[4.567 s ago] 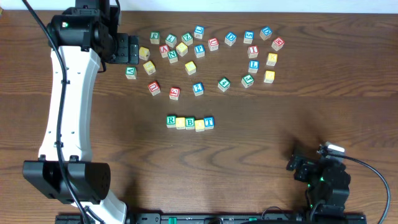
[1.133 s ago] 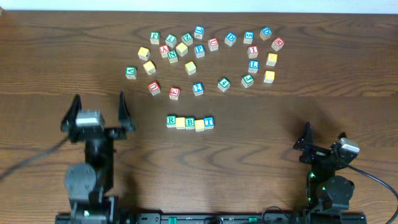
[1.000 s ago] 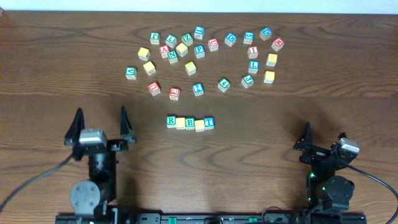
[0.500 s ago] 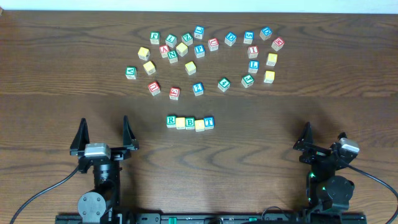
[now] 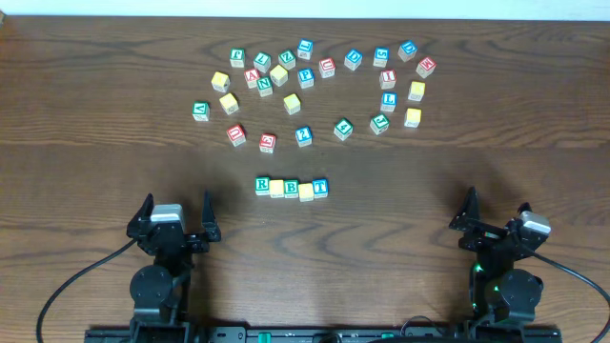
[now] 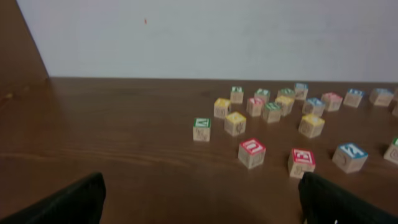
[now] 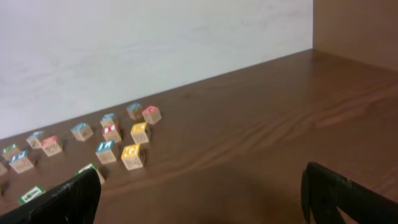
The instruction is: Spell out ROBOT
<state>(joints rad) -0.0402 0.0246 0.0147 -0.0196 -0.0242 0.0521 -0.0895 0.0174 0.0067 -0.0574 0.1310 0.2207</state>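
While both arms sit parked at the near edge, the table (image 5: 429,162) lies open between them.

- Left gripper (image 5: 176,200) at 7 o'clock, right gripper (image 5: 496,202) at 5 o'clock. Jaws spread wide on each, nothing held.
- Spare cubes (image 5: 315,90) scattered toward 12 o'clock.
- Word row (image 5: 291,188) near centre, its cubes close-packed: green R (image 5: 262,185), yellow cube (image 5: 276,188), green B (image 5: 292,188), second yellow cube (image 5: 306,191), blue-edged cube (image 5: 320,187).
- Yellow faces unreadable from overhead.
- Second yellow cube sits slightly toward 6 o'clock of the line.

Judgement: the word looks laid. If tidying, nudge that one cube gently toward 12 o'clock and leave its neighbours undisturbed.
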